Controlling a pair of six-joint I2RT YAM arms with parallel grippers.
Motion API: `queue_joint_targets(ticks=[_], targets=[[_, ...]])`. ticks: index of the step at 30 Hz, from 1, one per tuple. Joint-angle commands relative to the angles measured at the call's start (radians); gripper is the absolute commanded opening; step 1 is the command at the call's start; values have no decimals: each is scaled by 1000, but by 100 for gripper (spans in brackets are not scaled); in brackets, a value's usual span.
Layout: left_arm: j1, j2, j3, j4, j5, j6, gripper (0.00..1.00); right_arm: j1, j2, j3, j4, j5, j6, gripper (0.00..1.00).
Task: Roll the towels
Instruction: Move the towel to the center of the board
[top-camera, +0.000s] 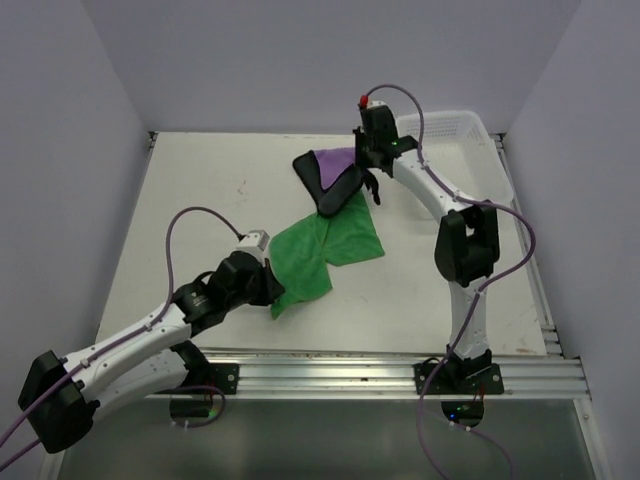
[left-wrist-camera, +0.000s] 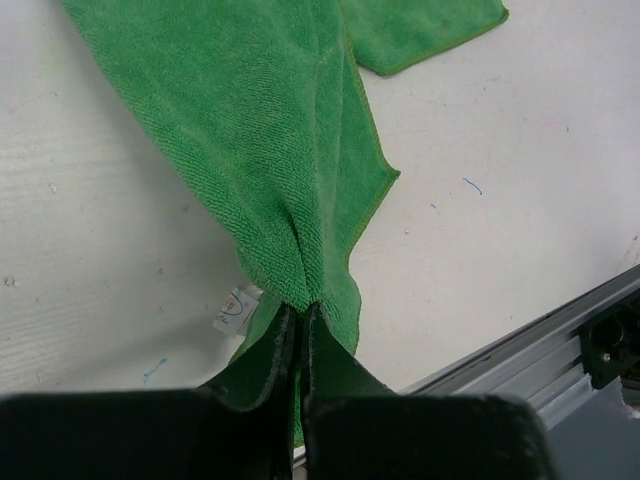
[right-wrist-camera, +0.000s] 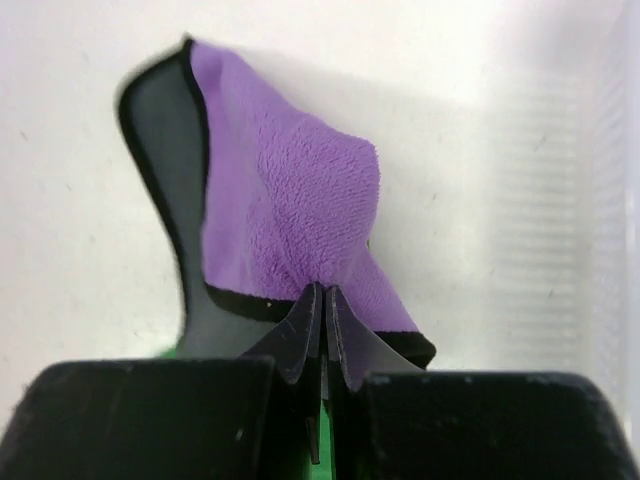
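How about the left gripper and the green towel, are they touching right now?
Touching. The left wrist view shows the left gripper shut on a bunched corner of the green towel, with the cloth pinched between its jaws and no gap.

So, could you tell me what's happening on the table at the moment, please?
Each arm has hold of one towel. The left gripper is shut on a corner of the green towel, which lies loosely spread on the table. The right gripper is shut on the purple towel, folded over so its black back shows, near the white basket. Neither towel is rolled yet.
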Motion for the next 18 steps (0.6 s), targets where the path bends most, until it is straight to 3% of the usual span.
queue_joint_targets(ticks=[1, 5, 10, 11, 14, 18], targets=[[-6, -44, -6, -21, 3, -29, 0, -27, 49, 177, -88, 30, 11, 0], [-6, -58, -22, -35, 6, -20, 0, -33, 161, 419, -106, 25, 51, 0], [-8, -61, -38, -22, 24, -21, 0, -41, 314, 550, 12, 53, 79, 0], [-8, -64, -40, -24, 20, -21, 0, -42, 340, 602, 19, 41, 85, 28], [-8, -69, -34, -34, 1, -20, 0, -65, 436, 717, -1, -16, 106, 98], [-8, -50, -32, -25, 3, -18, 0, -90, 408, 652, -1, -62, 111, 97]])
